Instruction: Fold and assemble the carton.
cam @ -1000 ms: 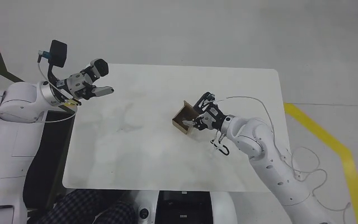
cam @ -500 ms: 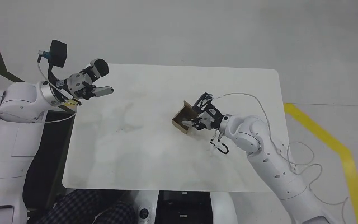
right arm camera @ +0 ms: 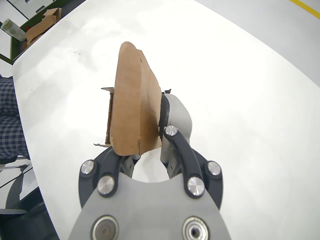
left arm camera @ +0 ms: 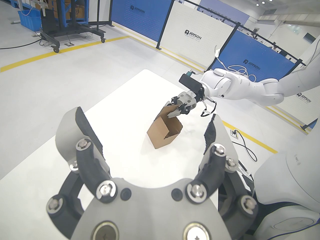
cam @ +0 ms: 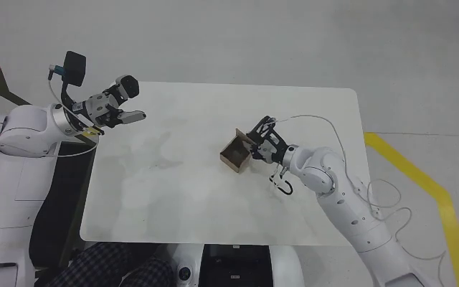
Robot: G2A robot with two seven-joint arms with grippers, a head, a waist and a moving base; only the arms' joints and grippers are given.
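Carton (cam: pixel 234 154): stood open on desk (cam: pixel 179 194);
Right hand (cam: pixel 256 143): clenched on its flap (right arm camera: pixel 135 96);
Left hand (left arm camera: pixel 146 117): released, well apart

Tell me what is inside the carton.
Through the open top of the carton, only bare cardboard shows; nothing sits in the visible part. Its floor is visible from above. The right gripper pinches its raised flap.
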